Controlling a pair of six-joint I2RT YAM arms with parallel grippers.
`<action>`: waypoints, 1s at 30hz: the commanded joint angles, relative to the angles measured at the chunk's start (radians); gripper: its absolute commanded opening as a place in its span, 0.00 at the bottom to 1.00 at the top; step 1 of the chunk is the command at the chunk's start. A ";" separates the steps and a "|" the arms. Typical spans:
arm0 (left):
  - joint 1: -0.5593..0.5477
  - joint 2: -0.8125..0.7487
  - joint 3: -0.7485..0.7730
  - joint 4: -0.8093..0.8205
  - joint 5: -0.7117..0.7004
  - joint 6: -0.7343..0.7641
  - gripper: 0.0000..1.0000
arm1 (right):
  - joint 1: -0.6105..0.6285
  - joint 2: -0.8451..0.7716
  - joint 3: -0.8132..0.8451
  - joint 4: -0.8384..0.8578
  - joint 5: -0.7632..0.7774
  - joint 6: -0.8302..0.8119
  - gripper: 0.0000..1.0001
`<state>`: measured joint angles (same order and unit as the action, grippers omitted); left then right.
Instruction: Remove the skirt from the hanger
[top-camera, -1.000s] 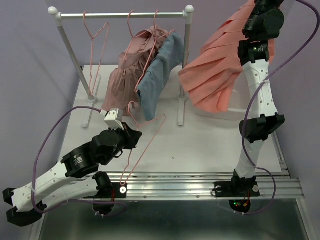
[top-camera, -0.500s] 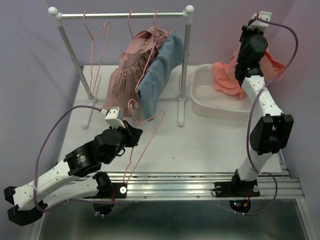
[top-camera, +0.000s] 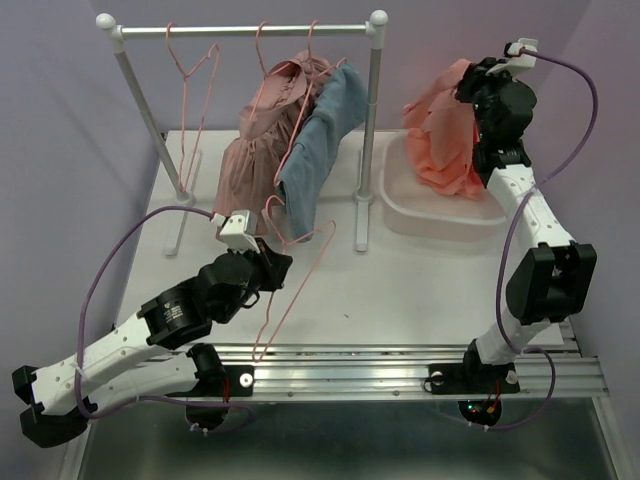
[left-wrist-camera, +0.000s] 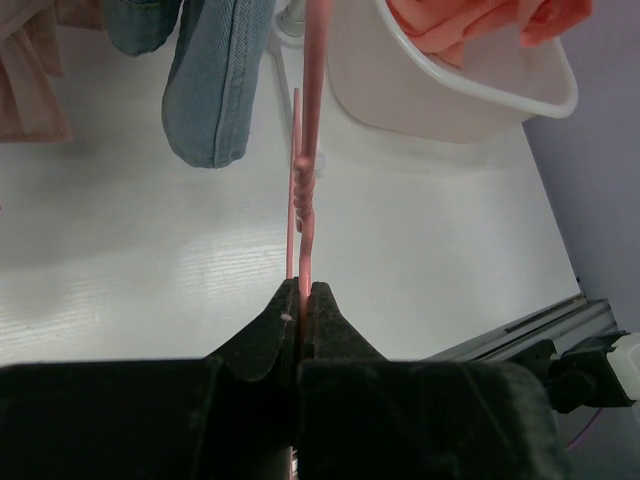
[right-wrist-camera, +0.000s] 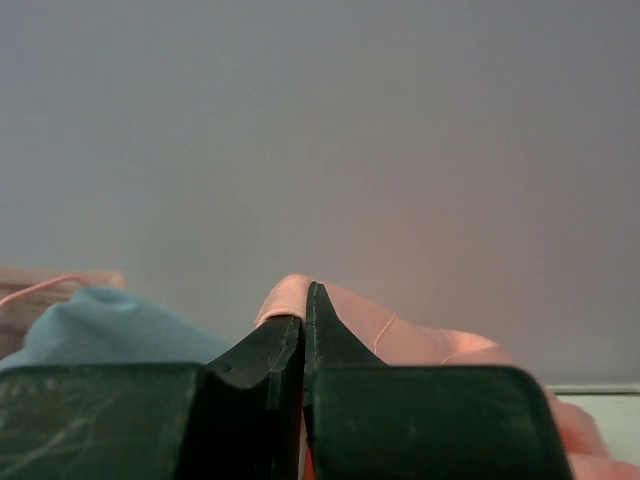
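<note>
2 left fingers (left-wrist-camera: 270, 335) pinching hanger (left-wrist-camera: 317, 100), right fingers (right-wrist-camera: 275, 345) pinching skirt (right-wrist-camera: 420, 342)

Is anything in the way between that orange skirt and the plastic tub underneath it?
Nothing visible. The skirt hangs from the shut right gripper directly over the tub, its lower folds inside the rim.

We see a robotics lab. The left arm (top-camera: 160, 320) and right arm (top-camera: 530, 215) are bolted to a metal rail (top-camera: 380, 365) at a white counter's (top-camera: 420, 290) edge, backed by plain purple walls (top-camera: 60, 150).
</note>
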<state>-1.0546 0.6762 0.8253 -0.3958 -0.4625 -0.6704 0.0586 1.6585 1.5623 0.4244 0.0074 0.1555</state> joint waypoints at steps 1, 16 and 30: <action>-0.002 0.000 0.026 0.068 -0.004 0.029 0.00 | 0.010 0.032 0.019 0.036 -0.204 0.193 0.01; -0.002 0.026 0.035 0.091 0.010 0.045 0.00 | 0.043 -0.151 -0.579 -0.015 0.550 0.208 0.01; -0.004 0.060 0.051 0.086 -0.008 0.041 0.00 | 0.033 0.247 -0.269 -0.654 0.755 0.273 0.06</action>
<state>-1.0546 0.7326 0.8253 -0.3542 -0.4526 -0.6441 0.0994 1.8545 1.1782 -0.0246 0.6586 0.4206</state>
